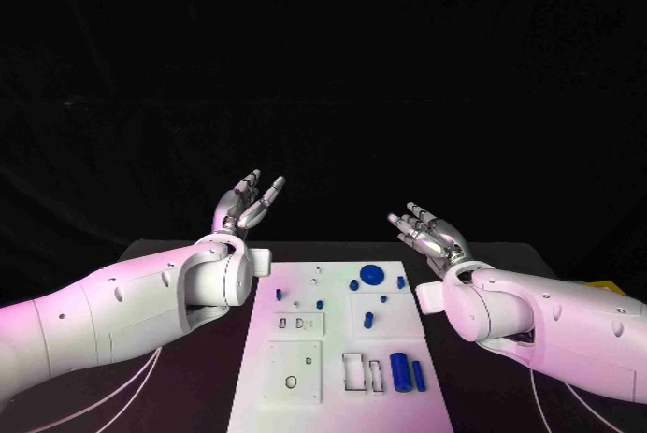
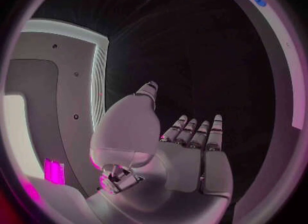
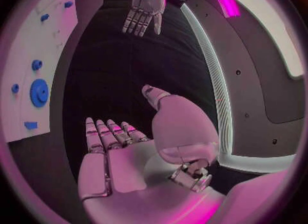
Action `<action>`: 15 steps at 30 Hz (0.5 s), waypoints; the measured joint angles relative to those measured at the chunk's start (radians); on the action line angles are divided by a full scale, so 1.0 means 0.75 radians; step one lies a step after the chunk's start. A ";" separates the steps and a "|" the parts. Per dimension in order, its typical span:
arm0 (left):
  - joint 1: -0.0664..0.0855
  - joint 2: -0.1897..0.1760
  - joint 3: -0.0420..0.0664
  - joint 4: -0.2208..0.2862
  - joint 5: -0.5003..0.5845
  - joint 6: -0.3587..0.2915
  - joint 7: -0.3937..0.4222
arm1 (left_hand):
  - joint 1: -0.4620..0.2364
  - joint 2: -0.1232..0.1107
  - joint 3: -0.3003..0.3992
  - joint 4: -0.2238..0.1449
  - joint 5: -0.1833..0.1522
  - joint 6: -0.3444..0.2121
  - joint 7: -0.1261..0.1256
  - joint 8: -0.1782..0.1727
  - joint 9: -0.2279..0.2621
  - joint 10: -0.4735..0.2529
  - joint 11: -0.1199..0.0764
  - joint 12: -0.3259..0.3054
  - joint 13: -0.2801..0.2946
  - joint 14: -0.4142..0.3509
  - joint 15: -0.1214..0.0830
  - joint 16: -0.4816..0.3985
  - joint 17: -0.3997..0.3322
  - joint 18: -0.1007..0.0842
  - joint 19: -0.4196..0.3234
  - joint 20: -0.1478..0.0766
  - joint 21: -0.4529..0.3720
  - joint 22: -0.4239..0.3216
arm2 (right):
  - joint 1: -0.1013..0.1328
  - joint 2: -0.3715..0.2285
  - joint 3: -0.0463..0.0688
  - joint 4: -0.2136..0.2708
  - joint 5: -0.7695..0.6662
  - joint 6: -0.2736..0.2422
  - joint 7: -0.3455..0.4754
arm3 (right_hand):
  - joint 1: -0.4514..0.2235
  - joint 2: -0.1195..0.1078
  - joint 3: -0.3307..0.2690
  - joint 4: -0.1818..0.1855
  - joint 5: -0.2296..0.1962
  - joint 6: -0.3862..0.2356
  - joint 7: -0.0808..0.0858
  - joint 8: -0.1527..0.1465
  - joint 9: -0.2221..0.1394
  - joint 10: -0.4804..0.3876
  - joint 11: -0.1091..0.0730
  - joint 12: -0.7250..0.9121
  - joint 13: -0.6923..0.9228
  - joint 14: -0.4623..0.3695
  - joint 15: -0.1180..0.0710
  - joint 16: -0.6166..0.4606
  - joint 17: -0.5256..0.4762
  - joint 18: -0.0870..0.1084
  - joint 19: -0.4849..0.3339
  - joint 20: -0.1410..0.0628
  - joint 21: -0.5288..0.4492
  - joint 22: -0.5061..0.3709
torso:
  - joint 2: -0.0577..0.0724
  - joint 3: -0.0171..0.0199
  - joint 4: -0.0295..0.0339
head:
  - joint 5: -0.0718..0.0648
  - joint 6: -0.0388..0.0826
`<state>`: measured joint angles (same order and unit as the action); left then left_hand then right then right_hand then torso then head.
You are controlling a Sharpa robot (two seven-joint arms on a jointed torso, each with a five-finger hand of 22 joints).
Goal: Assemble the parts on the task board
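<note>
The left robot hand (image 1: 248,203) is raised above the far end of the black bench (image 1: 202,377), palm facing inward, its fingers straight and slightly apart, with nothing in it. The left wrist view shows the same hand (image 2: 192,157) flat and bare, the thumb standing off to one side. The right robot hand (image 1: 429,232) is also lifted, a little lower than the left, with its fingers spread and nothing between them; its own wrist view shows that hand (image 3: 122,154) with fingers side by side and the thumb apart.

The white board (image 1: 337,396) lies on the bench between the two arms, nearer the robot than both hands and below them. Neither hand touches it. The round blue gear (image 1: 372,273) lies at the board's far end, closest to the right robot hand, with a small blue peg (image 1: 400,282) just beside it. A short blue pin (image 1: 280,293) stands on the side nearer the left robot hand. Two longer blue cylinders (image 1: 400,368) lie side by side at the near end, under the right forearm's side of the board.
</note>
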<state>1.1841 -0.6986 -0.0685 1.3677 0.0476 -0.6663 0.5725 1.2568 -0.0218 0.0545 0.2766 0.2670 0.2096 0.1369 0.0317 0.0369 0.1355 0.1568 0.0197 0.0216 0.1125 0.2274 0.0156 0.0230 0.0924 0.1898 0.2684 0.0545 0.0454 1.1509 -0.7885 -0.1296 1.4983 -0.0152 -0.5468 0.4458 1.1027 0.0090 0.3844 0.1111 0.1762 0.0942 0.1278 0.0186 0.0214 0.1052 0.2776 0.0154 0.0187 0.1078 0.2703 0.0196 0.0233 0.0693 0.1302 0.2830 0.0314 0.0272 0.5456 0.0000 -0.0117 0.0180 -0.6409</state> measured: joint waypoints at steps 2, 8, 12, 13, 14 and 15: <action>0.000 0.000 -0.001 -0.001 0.004 0.011 0.008 | 0.030 0.002 0.014 0.004 0.006 0.022 0.001 0.006 0.004 0.022 0.021 0.000 0.003 0.012 0.012 0.008 0.004 0.000 0.008 0.008 0.011 0.004 | 0.012 -0.001 -0.014 -0.009 -0.008 0.054 -0.014 | 0.040 -0.004 0.017 -0.016 0.000 0.030 0.001 0.012 0.007 0.039 0.001 0.009 0.005 0.030 0.004 0.011 0.005 0.000 0.011 0.010 0.006 0.004 | 0.000 0.0000 0.0000 | 0.000 0.000; -0.001 0.000 -0.001 -0.001 0.012 0.033 0.025 | 0.108 -0.024 0.087 0.001 0.008 0.149 0.010 0.048 0.031 0.193 0.079 0.025 0.018 0.174 0.031 0.060 0.038 0.000 0.117 0.025 0.084 0.039 | 0.035 -0.003 -0.040 -0.026 -0.032 0.193 -0.052 | 0.159 -0.029 0.053 -0.105 0.018 0.213 0.014 0.077 0.050 0.254 -0.002 0.047 0.023 0.232 -0.005 0.070 0.043 0.004 0.142 0.010 0.064 0.031 | 0.000 0.0000 -0.0004 | 0.000 0.000; 0.001 -0.057 -0.002 0.032 0.010 0.073 0.019 | 0.143 -0.048 0.117 0.000 0.008 0.281 0.019 0.091 0.059 0.378 0.101 0.049 0.030 0.387 0.018 0.133 0.081 0.016 0.291 0.026 0.181 0.082 | 0.073 -0.003 -0.046 -0.100 -0.219 0.186 -0.060 | 0.211 -0.051 0.075 -0.153 0.031 0.397 0.027 0.144 0.090 0.489 -0.017 0.085 0.038 0.456 -0.029 0.139 0.082 0.033 0.331 0.010 0.143 0.066 | 0.004 0.0006 -0.0005 | 0.005 -0.021; 0.001 -0.072 -0.002 0.032 0.009 0.083 0.016 | 0.153 -0.055 0.123 0.000 0.008 0.327 0.022 0.107 0.069 0.448 0.103 0.058 0.034 0.457 0.011 0.158 0.095 0.028 0.344 0.026 0.209 0.094 | 0.085 -0.008 -0.040 -0.112 -0.282 0.176 -0.060 | 0.219 -0.059 0.082 -0.163 0.033 0.456 0.031 0.166 0.103 0.561 -0.023 0.095 0.042 0.521 -0.038 0.159 0.092 0.052 0.386 0.009 0.167 0.076 | 0.006 0.0005 -0.0005 | 0.006 -0.026; 0.002 -0.085 -0.001 0.035 0.008 0.093 0.011 | 0.161 -0.063 0.127 -0.003 0.008 0.374 0.026 0.124 0.080 0.514 0.103 0.067 0.038 0.520 0.004 0.181 0.107 0.039 0.392 0.026 0.235 0.104 | 0.096 -0.013 -0.036 -0.121 -0.359 0.164 -0.061 | 0.227 -0.067 0.090 -0.171 0.033 0.512 0.036 0.186 0.114 0.626 -0.029 0.105 0.046 0.579 -0.046 0.177 0.101 0.063 0.435 0.009 0.187 0.084 | 0.009 0.0004 -0.0004 | 0.007 -0.029; 0.003 -0.092 -0.001 0.042 0.006 0.100 0.007 | 0.171 -0.070 0.135 -0.003 0.008 0.424 0.030 0.141 0.090 0.578 0.101 0.077 0.041 0.579 -0.004 0.203 0.118 0.053 0.437 0.026 0.260 0.113 | 0.102 -0.012 -0.036 -0.124 -0.416 0.156 -0.062 | 0.234 -0.074 0.097 -0.179 0.033 0.566 0.040 0.205 0.125 0.687 -0.036 0.114 0.048 0.633 -0.055 0.194 0.109 0.063 0.480 0.008 0.207 0.091 | 0.013 0.0004 -0.0003 | 0.007 -0.033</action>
<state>1.1862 -0.7676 -0.0695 1.3990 0.0524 -0.5913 0.5778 1.3849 -0.0747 0.1556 0.2741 0.2734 0.5278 0.1591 0.1376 0.1048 0.5690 0.2328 0.0772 0.0527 0.5466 0.2246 0.1676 0.1116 0.1321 0.5178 0.2876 0.2494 0.1302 1.2277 -0.7978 -0.1567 1.4055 -0.3270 -0.4300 0.3991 1.2779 -0.0461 0.4574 -0.0228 0.2013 0.5188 0.1579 0.1723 0.1153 0.6205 0.2503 0.1010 0.0546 0.5826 0.2291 0.1649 0.1053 0.1164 0.4900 0.2893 0.1869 0.0956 0.5551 0.0003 -0.0119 0.0235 -0.6657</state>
